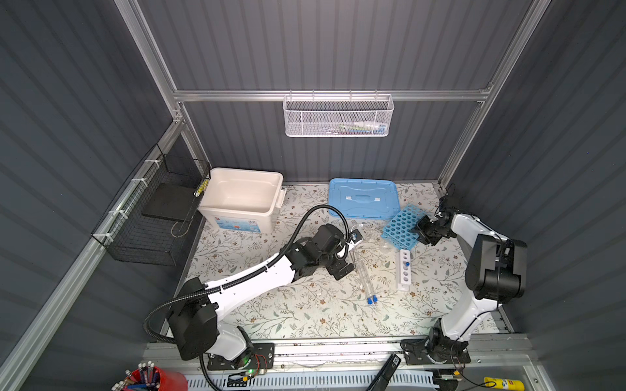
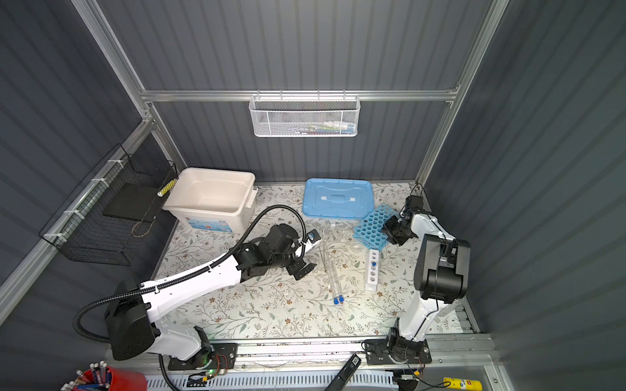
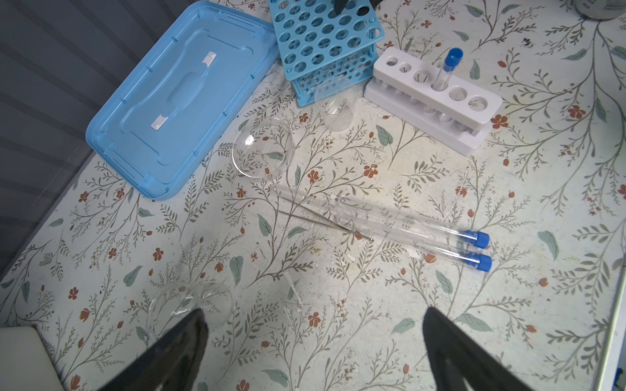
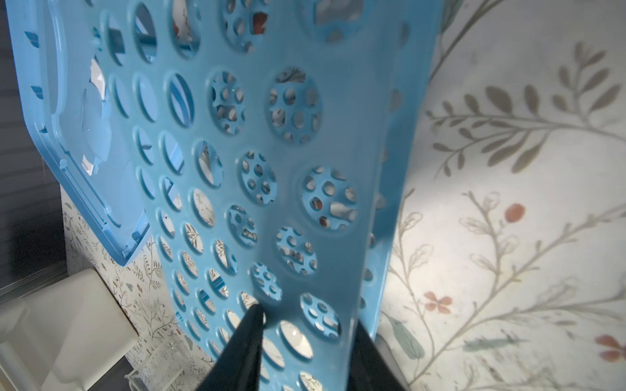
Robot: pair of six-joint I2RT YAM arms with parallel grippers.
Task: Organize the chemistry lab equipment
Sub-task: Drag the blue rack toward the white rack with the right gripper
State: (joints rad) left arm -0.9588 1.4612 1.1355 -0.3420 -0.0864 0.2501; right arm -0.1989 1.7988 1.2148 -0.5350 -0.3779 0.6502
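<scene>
At right rear of floral mat (image 1: 288, 315), my right gripper (image 4: 309, 318) straddles edge of tilted blue many-holed plastic rack (image 4: 271, 152); grip I cannot tell. Left gripper (image 3: 315, 313) fingers spread wide.

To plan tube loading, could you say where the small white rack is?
The white rack stands right of centre in both top views, in front of the blue rack, right of two lying tubes.

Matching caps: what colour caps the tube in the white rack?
Blue cap; clearest in left wrist view.

Glossy blue plastic rack (image 3: 324, 50), clear glass tubes (image 3: 406, 238)
</scene>
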